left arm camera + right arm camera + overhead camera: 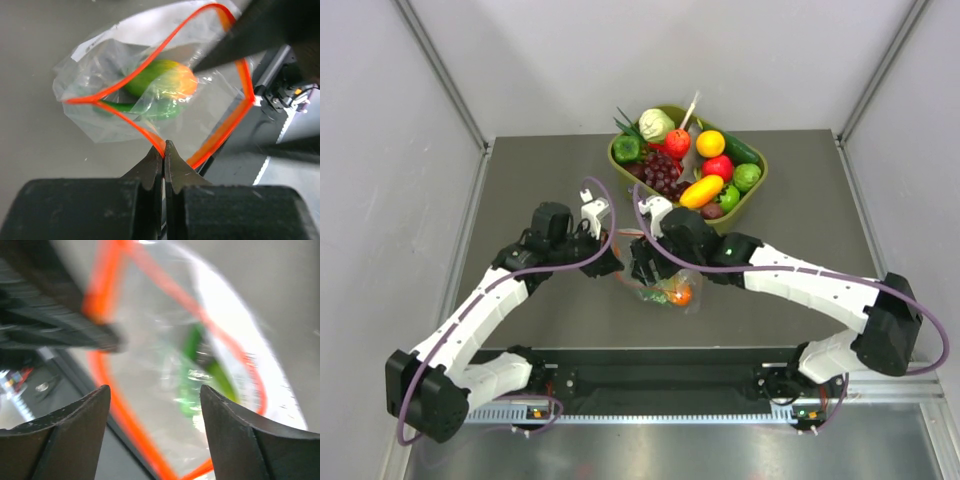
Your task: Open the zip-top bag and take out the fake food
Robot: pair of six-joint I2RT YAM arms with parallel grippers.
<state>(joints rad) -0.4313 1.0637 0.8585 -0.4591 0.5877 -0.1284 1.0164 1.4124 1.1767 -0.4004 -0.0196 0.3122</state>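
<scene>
Item one, left gripper (164,150): at the bag's near lip. We see its jaws pressed together on the orange-red zip strip, pinching one side of the mouth.

Item two, zip-top bag (100,60): on the table (520,180) between the two grippers. The strip stands apart in a wide loop, so we judge the opening step done.

Item three, fake food: inside the bag, past the open mouth. We count an orange-and-green fruit (160,80) with a small green piece (150,109) touching it underneath. Nothing lies on the table outside the bag that we can see, so we judge the removal not yet begun.

Item four, right gripper (152,395): at the bag's mouth, opposite the left one. Its jaws are spread wide and hold nothing; the bag's inside shows between them.

Item five, green tub (752,190): beyond the bag, well apart from it, full of other toy fruit and vegetables.

Outstanding: take each piece out through the mouth.
</scene>
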